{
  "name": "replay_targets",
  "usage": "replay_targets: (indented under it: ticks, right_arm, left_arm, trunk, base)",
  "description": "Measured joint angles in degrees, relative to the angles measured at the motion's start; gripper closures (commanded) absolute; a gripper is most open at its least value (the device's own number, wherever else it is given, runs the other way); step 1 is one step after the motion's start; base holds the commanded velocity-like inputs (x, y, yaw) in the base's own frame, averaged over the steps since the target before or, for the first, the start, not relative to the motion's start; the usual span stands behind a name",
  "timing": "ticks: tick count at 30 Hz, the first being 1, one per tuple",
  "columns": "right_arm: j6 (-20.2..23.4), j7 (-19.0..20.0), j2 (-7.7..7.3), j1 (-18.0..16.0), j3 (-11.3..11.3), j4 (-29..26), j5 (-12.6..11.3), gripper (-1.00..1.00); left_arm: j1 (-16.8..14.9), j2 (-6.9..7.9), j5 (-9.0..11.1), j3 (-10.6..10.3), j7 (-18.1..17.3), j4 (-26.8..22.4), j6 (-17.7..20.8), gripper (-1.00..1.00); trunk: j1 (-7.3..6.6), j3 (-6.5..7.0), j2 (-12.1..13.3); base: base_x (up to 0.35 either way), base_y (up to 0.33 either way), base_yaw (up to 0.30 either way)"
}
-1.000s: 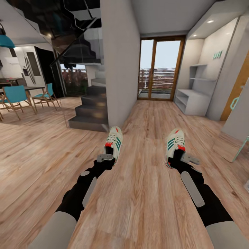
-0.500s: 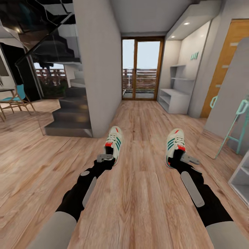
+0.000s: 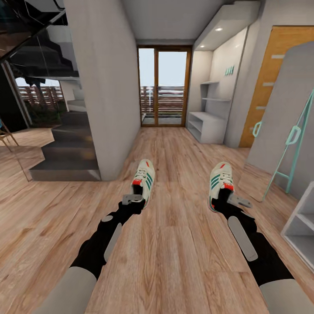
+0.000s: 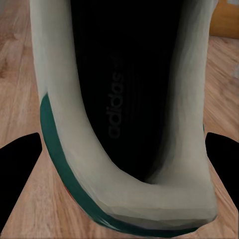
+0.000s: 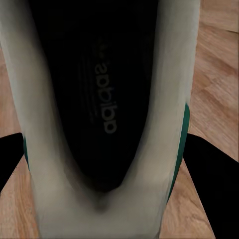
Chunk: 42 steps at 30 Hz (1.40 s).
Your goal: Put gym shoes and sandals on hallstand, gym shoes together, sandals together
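Left pincer [image 3: 138, 192] clamped on left gym shoe [image 3: 145, 180] heel, right pincer [image 3: 224, 194] on right gym shoe [image 3: 220, 179]. Hallstand [image 3: 208, 124] well ahead. Risk I see: heel-only grip, shoe could swing loose while driving.

You're in a home corridor: wood-plank floor [image 3: 174, 261], dark staircase [image 3: 65, 152] w/ glass balustrade, glazed balcony door [image 3: 163, 87] at the far end, pale hallstand [image 3: 207, 124] w/ stepped wall shelves in a lit alcove, orange-wood door [image 3: 268, 83] beside it.
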Motion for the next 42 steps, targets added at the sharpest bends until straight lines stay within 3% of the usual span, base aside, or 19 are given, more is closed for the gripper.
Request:
replay_targets:
  ticks: [42]
  right_arm:
    - [0.0, -0.1, 0.06, 0.0, 0.0, -0.1, 0.0, 1.00]
  left_arm:
    - [0.0, 0.00, 0.0, 0.0, 0.0, 0.0, 0.0, 1.00]
  trunk:
    - [0.00, 0.00, 0.0]
  base:
    - [0.349, 0.000, 0.000]
